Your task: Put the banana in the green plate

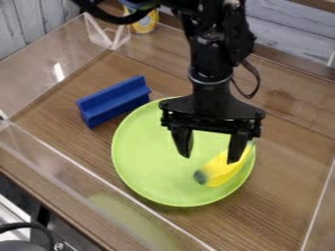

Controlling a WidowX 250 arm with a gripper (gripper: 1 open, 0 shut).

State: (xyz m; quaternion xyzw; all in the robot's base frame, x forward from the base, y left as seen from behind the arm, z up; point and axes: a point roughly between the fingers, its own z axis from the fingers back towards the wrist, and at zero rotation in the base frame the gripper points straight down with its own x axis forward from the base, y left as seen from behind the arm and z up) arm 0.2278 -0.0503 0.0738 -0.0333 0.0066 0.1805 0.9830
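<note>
Sitting on my wooden tabletop [53,137], the green plate [151,162] holds the banana [224,172], which lies flat on the plate's floor at about four o'clock from its centre, close to the rim there. I can see the yellow body running up toward the right and its dark greenish tip pointing down toward the plate's middle. Nothing else is in the plate that I can make out. My gripper [213,150] hangs straight down over the right half of the plate, its two black fingers [185,143] spread wide apart; I see nothing pinched between them. The finger on the right of the view stands just in front of the banana's upper end, and I cannot tell whether it touches the fruit or merely overlaps it from this angle. The other finger is clear of the banana, above bare green surface. Outside the plate, at roughly ten o'clock from it, a blue block [114,100] rests on the wood, near the rim but apart from it.
</note>
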